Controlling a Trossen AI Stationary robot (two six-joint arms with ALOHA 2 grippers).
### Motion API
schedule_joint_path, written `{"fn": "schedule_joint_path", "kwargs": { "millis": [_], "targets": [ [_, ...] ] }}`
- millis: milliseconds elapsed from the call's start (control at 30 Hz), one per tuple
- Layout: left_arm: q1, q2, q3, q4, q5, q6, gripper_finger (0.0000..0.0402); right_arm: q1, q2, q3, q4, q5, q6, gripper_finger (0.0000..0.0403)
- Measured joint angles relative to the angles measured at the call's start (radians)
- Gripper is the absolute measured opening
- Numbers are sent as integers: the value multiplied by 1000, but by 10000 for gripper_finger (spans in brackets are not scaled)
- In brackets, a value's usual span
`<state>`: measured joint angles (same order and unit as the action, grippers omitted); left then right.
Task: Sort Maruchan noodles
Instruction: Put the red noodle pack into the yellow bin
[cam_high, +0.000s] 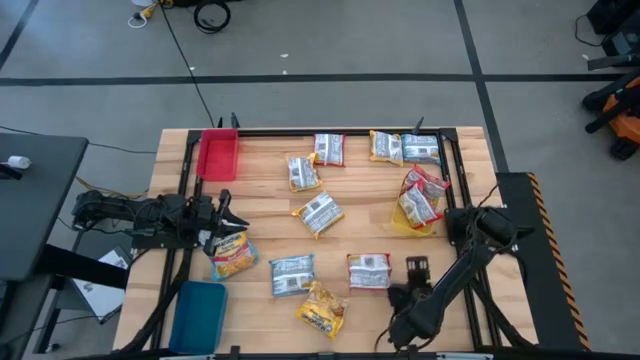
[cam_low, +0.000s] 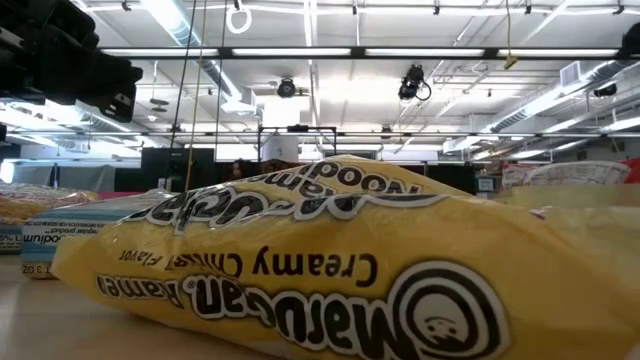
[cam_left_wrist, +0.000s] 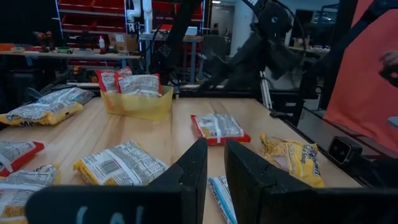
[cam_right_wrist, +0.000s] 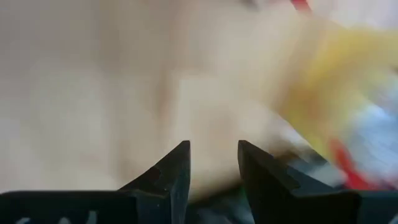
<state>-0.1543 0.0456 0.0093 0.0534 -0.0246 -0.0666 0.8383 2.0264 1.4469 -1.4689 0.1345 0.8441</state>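
Several Maruchan packets lie flat on the wooden table (cam_high: 270, 225): red-edged ones (cam_high: 368, 270), a blue-edged one (cam_high: 292, 272) and yellow ones (cam_high: 232, 255) (cam_high: 322, 310). Two red-edged packets (cam_high: 420, 198) rest in the yellow tray (cam_high: 403, 226). My left gripper (cam_high: 226, 212) hovers at the table's left side, just beyond a blue-edged packet, with its fingers a narrow gap apart (cam_left_wrist: 215, 177) and nothing between them. My right gripper (cam_high: 416, 266) is open near the table's near right, beside the red-edged packet, holding nothing (cam_right_wrist: 213, 168).
A red tray (cam_high: 218, 155) sits at the far left corner and a blue tray (cam_high: 200, 315) at the near left. More packets (cam_high: 400, 148) lie along the far edge. A yellow packet (cam_low: 320, 270) fills the low view. A black frame rail (cam_high: 330, 132) borders the table.
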Motion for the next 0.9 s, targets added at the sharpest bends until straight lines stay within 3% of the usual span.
{"fn": "schedule_joint_path", "kwargs": {
  "millis": [133,233,367,467,567,700,800,900],
  "targets": [
    [0,1,0,2,1,0,62,-3,-19,3,340,184,76,139],
    [0,2,0,-3,1,0,62,-21,-17,1,491,348,141,139],
    [0,4,0,-4,0,0,62,-62,-16,1,606,586,118,139],
    [0,6,0,-5,0,1,62,-121,-16,0,630,658,42,139],
    [0,6,0,-5,0,0,62,-192,-16,-42,728,608,-25,139],
    [0,6,0,-5,0,0,62,-239,-16,-127,891,282,-101,139],
    [0,6,0,-4,0,0,62,-212,-15,-134,830,78,-75,138],
    [0,6,0,-4,0,0,62,-153,-20,-102,627,-59,6,138]
  ]
}}
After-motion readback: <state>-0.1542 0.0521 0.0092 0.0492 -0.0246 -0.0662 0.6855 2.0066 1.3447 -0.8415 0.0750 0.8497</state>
